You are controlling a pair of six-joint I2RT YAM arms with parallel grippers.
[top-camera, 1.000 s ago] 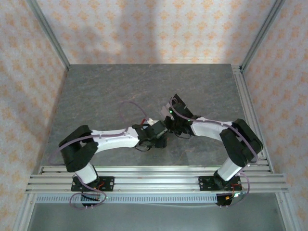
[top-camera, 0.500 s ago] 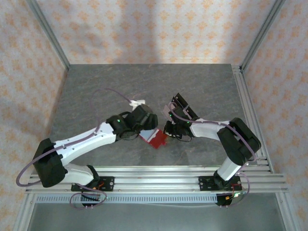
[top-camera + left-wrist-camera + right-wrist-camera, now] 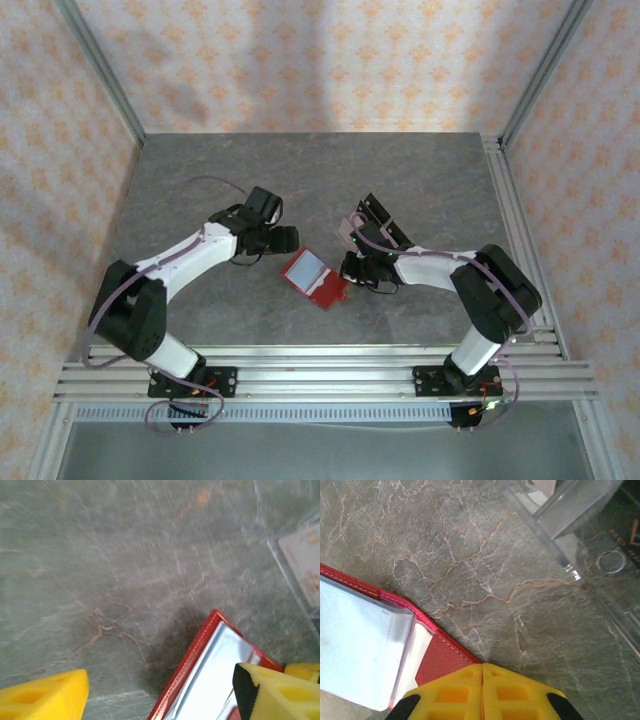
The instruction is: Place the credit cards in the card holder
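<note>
The card holder [image 3: 316, 280] lies opened out on the grey table, red outside and pale grey inside. My left gripper [image 3: 284, 240] hovers open just left of it. In the left wrist view the holder's red corner [image 3: 200, 650] lies between my yellow fingers [image 3: 47, 694], and nothing is gripped. My right gripper [image 3: 351, 271] is shut at the holder's right edge. Its joined fingertips [image 3: 482, 669] rest over the red flap [image 3: 440, 660]. A pale pinkish credit card [image 3: 306, 562] shows inside a clear plastic tray.
The clear tray [image 3: 373, 218] stands behind the right gripper, close to its wrist, and its wall [image 3: 560, 510] shows in the right wrist view. Metal frame rails [image 3: 505, 200] run along the table's right side and front edge. Patterned walls enclose the back and sides.
My left arm has swung off the card holder toward the back left, uncovering it, and its gripper has opened wider. The right gripper has stayed at the holder's edge.
</note>
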